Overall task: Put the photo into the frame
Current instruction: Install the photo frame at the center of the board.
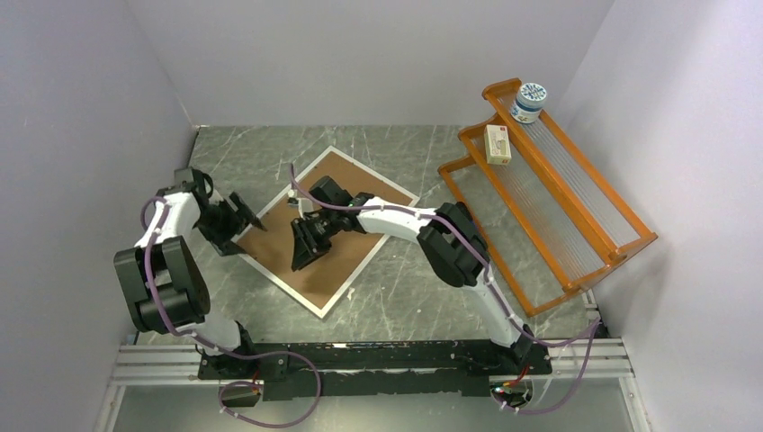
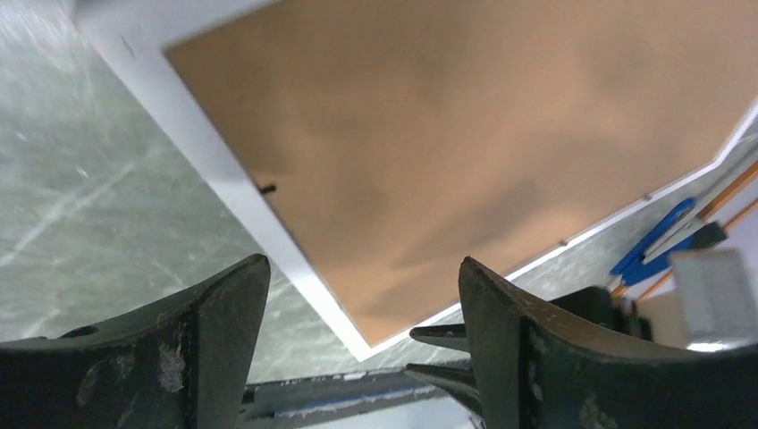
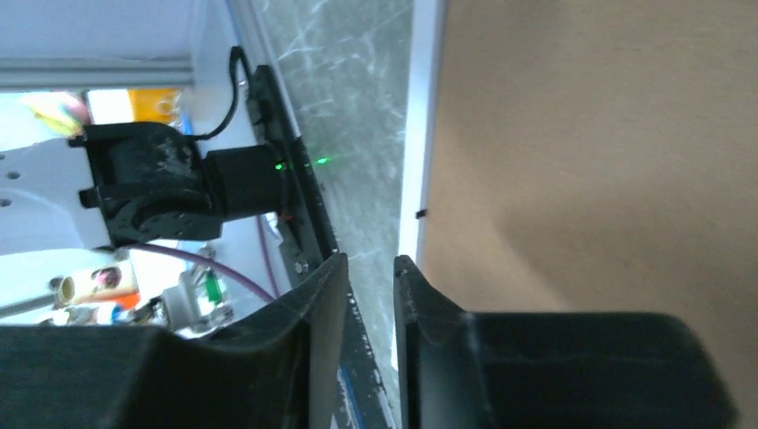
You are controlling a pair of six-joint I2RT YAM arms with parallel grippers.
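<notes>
The frame [image 1: 281, 284] lies flat and turned like a diamond on the table, its thin white rim around a plain brown backing board [image 1: 346, 175]. The photo is not visible in any view. My left gripper [image 1: 245, 225] hovers just off the frame's left edge, open and empty. In its wrist view the left gripper [image 2: 362, 261] looks past the rim [image 2: 223, 179] onto the board [image 2: 465, 134]. My right gripper [image 1: 301, 259] hangs over the board's middle. Up close the right gripper [image 3: 371, 264] has its fingers a narrow gap apart with nothing between them, beside the rim [image 3: 416, 134].
An orange wooden rack [image 1: 549, 198] stands at the right, carrying a small jar [image 1: 529, 102] and a small box [image 1: 497, 144]. Grey walls close in the table on the left, back and right. The arms' base rail [image 1: 360, 355] runs along the near edge.
</notes>
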